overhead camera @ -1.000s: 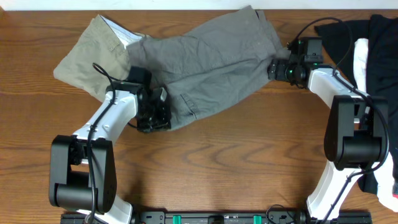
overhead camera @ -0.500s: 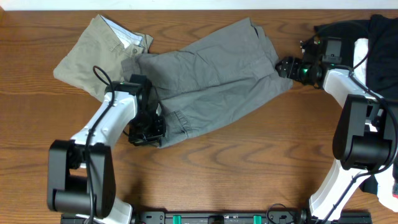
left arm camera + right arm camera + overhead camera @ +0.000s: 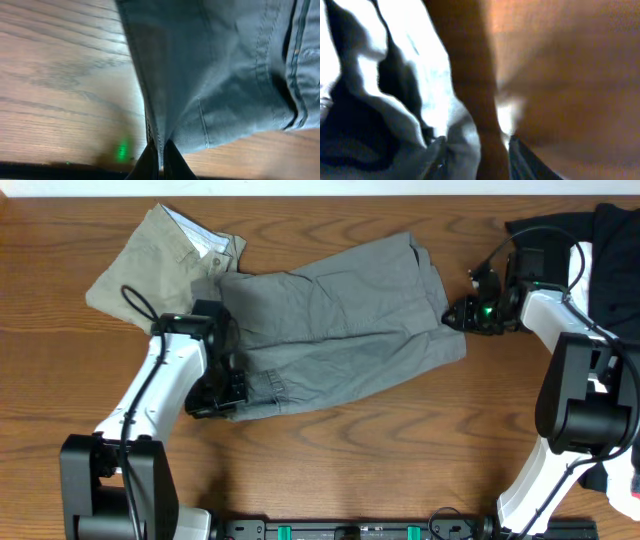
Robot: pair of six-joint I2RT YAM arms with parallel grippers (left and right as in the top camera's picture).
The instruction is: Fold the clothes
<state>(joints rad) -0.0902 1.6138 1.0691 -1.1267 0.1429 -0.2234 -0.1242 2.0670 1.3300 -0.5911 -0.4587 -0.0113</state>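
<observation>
- The left gripper (image 3: 159, 161) is pressed together on a fold of the grey shorts (image 3: 340, 330), at their 8 o'clock corner. The pinch is shown only by the left wrist view; overhead it is hidden under the wrist.
- The right gripper (image 3: 455, 313) is seen at the shorts' 3 o'clock edge. In the blurred right wrist view its fingers (image 3: 439, 157) are set apart with pale cloth beside one; whether cloth is gripped cannot be told.
- The grey shorts are spread across the middle of the table (image 3: 400, 450). Khaki shorts (image 3: 150, 265) at 10 o'clock and black and white garments (image 3: 610, 240) at 3 o'clock are shown only overhead.
</observation>
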